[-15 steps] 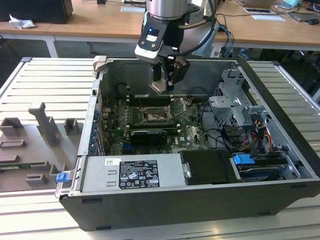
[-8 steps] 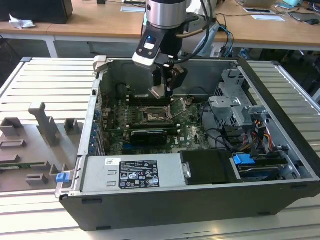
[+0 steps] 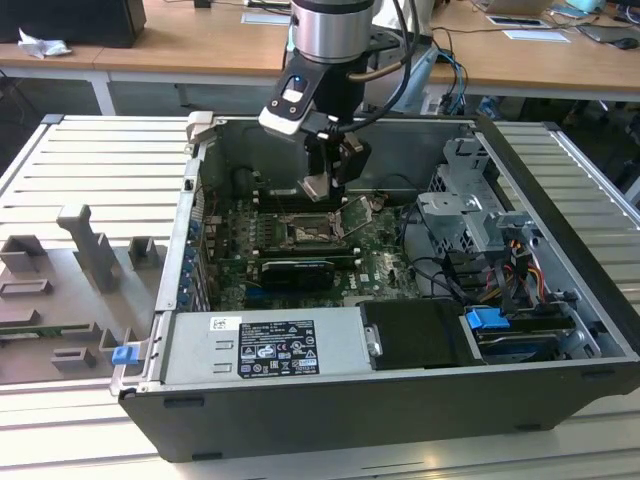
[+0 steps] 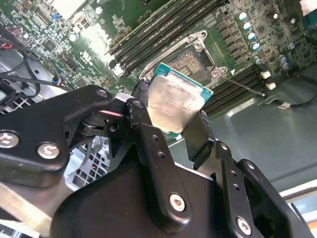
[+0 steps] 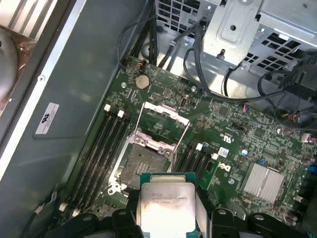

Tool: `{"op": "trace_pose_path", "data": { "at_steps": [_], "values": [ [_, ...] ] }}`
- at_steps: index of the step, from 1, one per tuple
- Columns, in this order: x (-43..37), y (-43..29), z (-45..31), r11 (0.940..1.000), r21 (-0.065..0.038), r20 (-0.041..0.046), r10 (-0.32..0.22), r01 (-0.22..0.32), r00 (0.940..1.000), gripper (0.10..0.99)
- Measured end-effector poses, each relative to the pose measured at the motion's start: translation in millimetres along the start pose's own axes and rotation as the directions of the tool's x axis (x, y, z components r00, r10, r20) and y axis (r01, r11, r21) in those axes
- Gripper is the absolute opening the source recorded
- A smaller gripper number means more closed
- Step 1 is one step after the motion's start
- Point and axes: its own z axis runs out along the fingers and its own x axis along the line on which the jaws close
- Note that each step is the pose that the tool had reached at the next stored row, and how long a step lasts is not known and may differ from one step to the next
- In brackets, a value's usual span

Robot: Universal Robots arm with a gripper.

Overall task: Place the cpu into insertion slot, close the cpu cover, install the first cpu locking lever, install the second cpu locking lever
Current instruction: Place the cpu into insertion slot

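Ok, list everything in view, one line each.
flat square silver-faced cpu: one, silver with green edge, held near the slot, not seated.
square dark insertion slot: one, silver-rimmed, empty, on the board.
thin silver cpu cover frame: one, swung open beside the slot.
long black memory slots: several, flanking the slot.
green circuit board: one, inside the case.
dark grey computer case: one, lid off.
pale grey slatted table: one, under the case.
black jaws: one pair, shut on the cpu.

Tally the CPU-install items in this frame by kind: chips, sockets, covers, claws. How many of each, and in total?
cpu: 1, held in the claw
insertion slot: 1, empty
cpu cover: 1, raised open
claw: 1
Total: 4
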Motion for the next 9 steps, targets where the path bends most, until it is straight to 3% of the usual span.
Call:
{"op": "trace_pose_path", "data": {
  "at_steps": [9],
  "values": [
    [-0.1,-0.4,5.5,1.0,0.001,-0.003,0.0,0.0,1.0,0.529]
  ]
}}
